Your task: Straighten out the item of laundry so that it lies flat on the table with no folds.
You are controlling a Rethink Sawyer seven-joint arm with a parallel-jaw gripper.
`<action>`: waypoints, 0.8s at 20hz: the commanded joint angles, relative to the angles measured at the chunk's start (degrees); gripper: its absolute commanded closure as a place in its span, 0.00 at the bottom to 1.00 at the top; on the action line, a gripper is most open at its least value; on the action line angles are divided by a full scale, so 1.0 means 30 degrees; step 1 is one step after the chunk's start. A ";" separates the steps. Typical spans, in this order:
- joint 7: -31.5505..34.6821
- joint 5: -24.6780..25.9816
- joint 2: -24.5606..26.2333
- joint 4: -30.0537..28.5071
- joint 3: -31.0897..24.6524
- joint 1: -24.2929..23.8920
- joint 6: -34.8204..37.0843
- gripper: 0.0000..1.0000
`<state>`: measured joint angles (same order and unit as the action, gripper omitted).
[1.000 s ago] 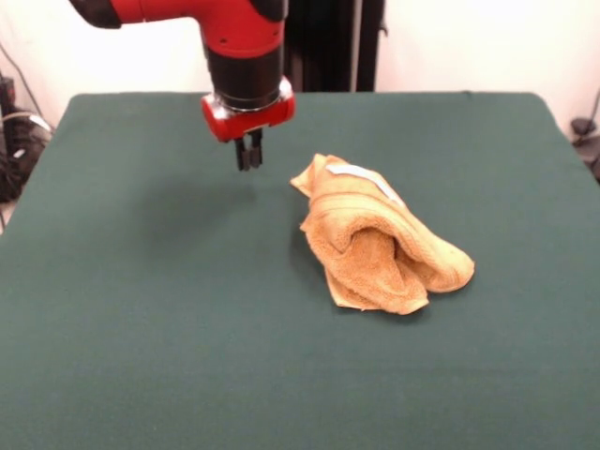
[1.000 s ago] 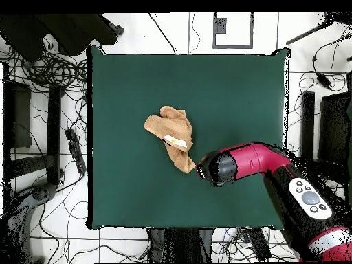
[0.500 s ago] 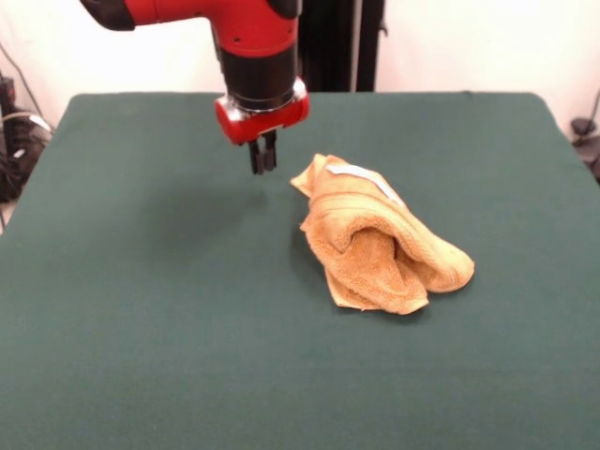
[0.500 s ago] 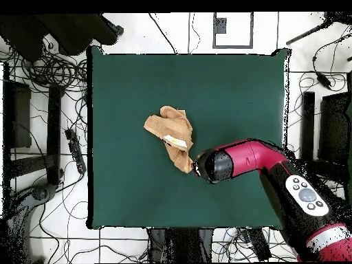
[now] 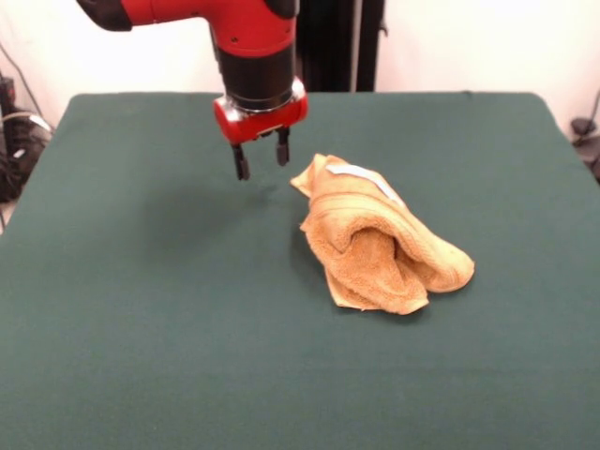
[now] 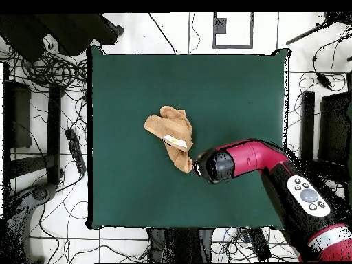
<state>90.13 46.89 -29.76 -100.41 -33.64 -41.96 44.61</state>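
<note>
The golden-orange towel [image 5: 380,239] lies crumpled and rolled on itself near the middle of the dark green table [image 5: 141,309], its white label [image 5: 361,175] showing on top at the far end. It also shows in the overhead view [image 6: 174,135], bunched and folded. My gripper [image 5: 262,159] hangs open and empty just above the table, a little to the left of the towel's far corner, not touching it. In the overhead view the arm's wrist [image 6: 218,166] covers the gripper beside the towel's lower tip.
The table's cloth [image 6: 234,96] spreads wide on all sides of the towel. Cables and stands [image 6: 48,103] lie on the floor off the table's edges. A dark stand [image 5: 333,42] rises behind the table's far edge.
The gripper moved right toward the towel's far corner, then its fingers opened from shut. The towel has not moved.
</note>
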 commanded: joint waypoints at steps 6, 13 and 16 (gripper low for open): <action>-0.3266 0.0261 0.1368 -0.1022 -0.1659 0.0594 -0.1010 0.00; -0.3147 0.0564 0.2475 0.0068 -0.1505 0.1126 -0.1247 0.00; -0.3017 0.0759 0.2732 0.0236 -0.1425 0.1296 -0.1464 0.00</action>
<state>90.13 47.15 -27.47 -100.42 -33.64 -41.51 43.93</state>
